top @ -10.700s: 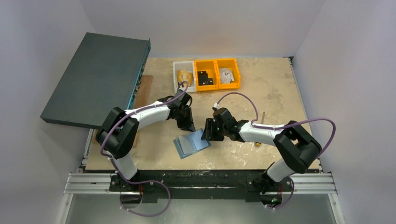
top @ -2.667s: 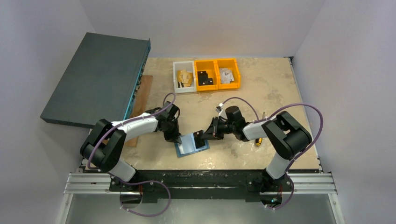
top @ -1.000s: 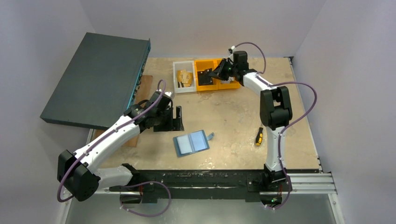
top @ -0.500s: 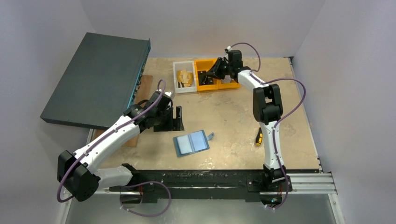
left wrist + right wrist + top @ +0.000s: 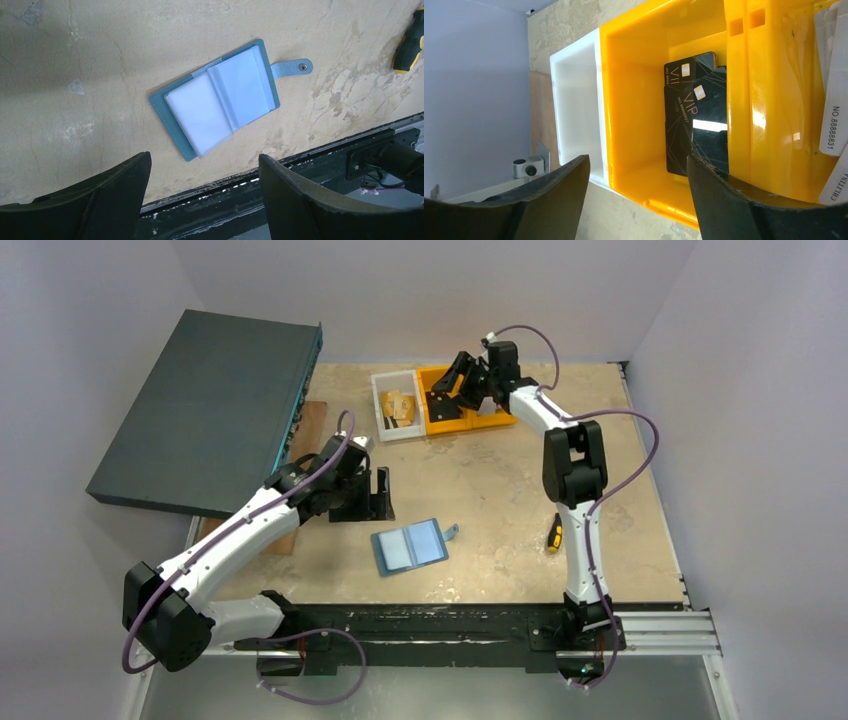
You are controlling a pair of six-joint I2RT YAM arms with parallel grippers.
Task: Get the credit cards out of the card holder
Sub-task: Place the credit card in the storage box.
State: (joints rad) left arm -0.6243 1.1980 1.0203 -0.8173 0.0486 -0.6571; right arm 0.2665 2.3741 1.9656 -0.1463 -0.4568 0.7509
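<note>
The teal card holder (image 5: 410, 545) (image 5: 220, 97) lies open on the table, its pale blue pockets facing up with no card showing in them. My left gripper (image 5: 380, 495) (image 5: 205, 157) hovers open just behind and left of it, with nothing between its fingers. At the back, my right gripper (image 5: 447, 390) (image 5: 636, 160) stands open over the middle yellow bin (image 5: 634, 100), holding nothing. At least three black credit cards (image 5: 696, 120) lie overlapping in that bin. Pale silvery cards (image 5: 834, 100) lie in the yellow bin (image 5: 789, 90) beside it.
A white bin (image 5: 395, 405) (image 5: 574, 110) with gold-tan cards stands left of the yellow ones. A yellow-and-black screwdriver (image 5: 552, 533) (image 5: 410, 45) lies right of the holder. A large dark teal box (image 5: 210, 405) overhangs the left edge, beside a wooden board (image 5: 305, 440).
My right gripper has gone from shut to open above the middle yellow bin and edged slightly left. The left gripper has lifted away from the card holder and opened.
</note>
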